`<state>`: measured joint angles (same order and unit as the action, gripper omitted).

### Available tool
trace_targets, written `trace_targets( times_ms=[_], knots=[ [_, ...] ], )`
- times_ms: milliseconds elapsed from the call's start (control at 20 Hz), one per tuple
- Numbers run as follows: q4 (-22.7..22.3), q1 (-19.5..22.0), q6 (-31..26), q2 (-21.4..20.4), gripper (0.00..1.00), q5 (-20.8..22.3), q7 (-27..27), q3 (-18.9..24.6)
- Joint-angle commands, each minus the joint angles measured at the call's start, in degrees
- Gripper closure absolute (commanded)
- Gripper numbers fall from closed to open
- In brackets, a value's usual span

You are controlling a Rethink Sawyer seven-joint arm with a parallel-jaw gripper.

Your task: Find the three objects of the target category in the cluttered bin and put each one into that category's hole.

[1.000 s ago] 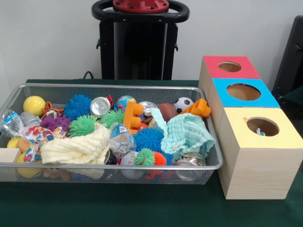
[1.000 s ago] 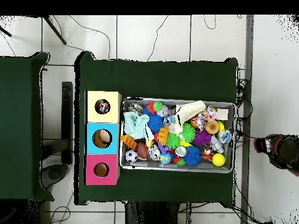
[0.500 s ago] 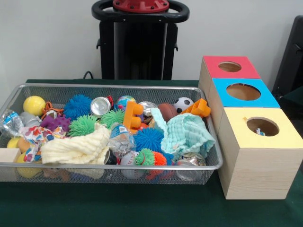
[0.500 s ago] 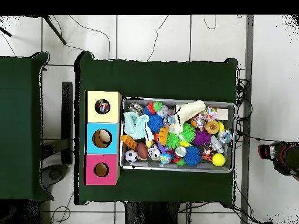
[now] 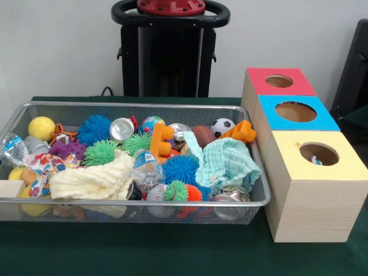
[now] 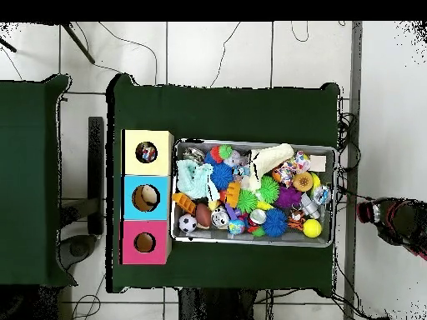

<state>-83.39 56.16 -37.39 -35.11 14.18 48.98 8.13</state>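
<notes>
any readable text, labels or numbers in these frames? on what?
None readable.
Crumpled clear wrapper with blue print at the wire mesh bin's end: print too blurred to read.
Patterned ball, blue and multicoloured: markings too small to read.
Silver can: no legible label.
Red, blue and yellow topped wooden boxes: no markings.

No text, label, brand, number or sign can be read anywhere.

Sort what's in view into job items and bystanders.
Job: wire bin of clutter; red-topped box, blue-topped box, yellow-topped box, each with a hole.
Bystanders: green tablecloth. My gripper is at the overhead view's edge.
</notes>
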Motion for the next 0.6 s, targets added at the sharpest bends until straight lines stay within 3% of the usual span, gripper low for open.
trace_targets(
  times_ms=[50,600],
  knots=[
    [-10.44,-7.68,6.02,-3.08,1.00,-0.03,18.71,-2.42],
    [-15.52,-22.62,12.85,-3.60,1.00,-6.53,34.55,-14.84]
  ],
)
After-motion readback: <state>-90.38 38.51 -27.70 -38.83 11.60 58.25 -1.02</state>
